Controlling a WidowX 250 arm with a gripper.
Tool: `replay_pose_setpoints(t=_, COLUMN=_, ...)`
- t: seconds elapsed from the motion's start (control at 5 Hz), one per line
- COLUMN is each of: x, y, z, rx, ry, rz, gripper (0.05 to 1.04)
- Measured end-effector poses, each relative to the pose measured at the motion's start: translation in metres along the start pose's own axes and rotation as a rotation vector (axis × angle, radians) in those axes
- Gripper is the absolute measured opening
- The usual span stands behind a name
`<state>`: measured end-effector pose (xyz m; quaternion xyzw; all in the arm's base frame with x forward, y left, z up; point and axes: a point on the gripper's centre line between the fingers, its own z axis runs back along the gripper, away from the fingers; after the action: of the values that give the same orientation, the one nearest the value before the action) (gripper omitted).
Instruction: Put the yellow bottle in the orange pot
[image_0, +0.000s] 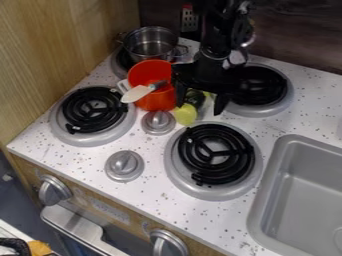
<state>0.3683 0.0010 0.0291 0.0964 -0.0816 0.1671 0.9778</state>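
Front-panel knob nearest camera, well apart from the work. Gripper points down past the near burner, fingers spread wide. Yellow bottle seems to sit between them, near end poking toward camera; long axis looks front-to-back, near end slanting picture-left. Contact: cannot tell. Orange pot just beside, picture-left. Judgement: close across the bottle's width, lift clear of the rim, carry sideways. White spatula could snag.
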Motion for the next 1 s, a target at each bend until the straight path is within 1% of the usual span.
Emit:
replay_pose_setpoints(t=0.6, x=0.0036, y=0.0045, z=-0.0074, rx=-0.01, ry=-0.016, rz=0.025, gripper=0.999)
replay_pose_setpoints(t=1.0, x=0.0007, y=0.0061, z=-0.01, rx=0.003, ry=-0.009, rz=0.031, gripper=0.999)
